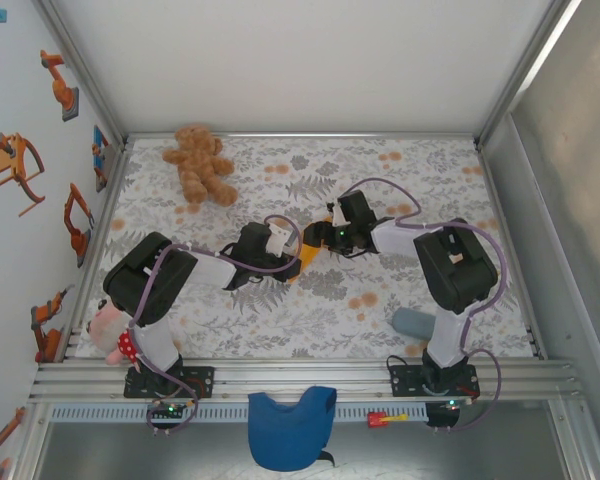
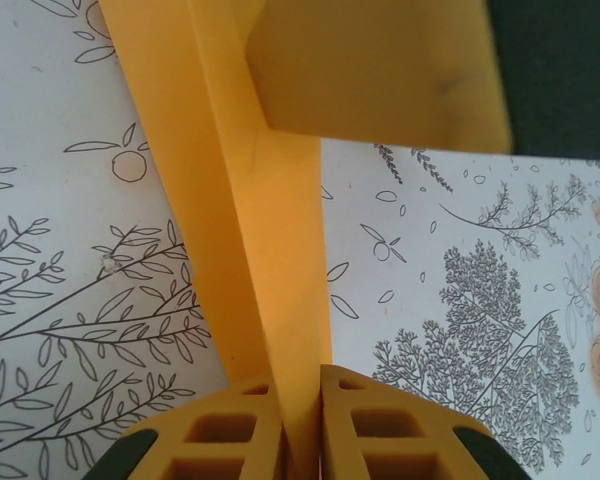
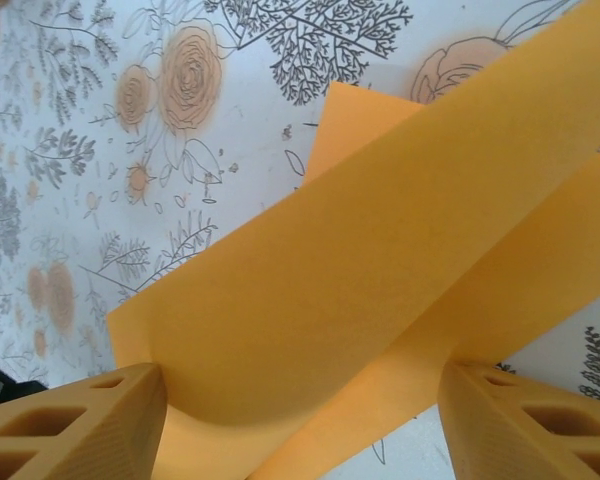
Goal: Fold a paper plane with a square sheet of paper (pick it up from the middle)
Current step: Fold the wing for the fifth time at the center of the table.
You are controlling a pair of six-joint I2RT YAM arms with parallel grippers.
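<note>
Top external: orange paper is mid-table, right between my left hand and right hand, long axis diagonal from one to the other, both equally near. Left wrist: left hand is clamped together on the creased edge, the strip running straight away. Right wrist: right hand has its fingers well apart, paper bowed loosely between them, ungripped.

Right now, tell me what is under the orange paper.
Beside the folded orange paper, pinched by the left fingers, floral tablecloth shows on both sides. What lies directly beneath is covered.
</note>
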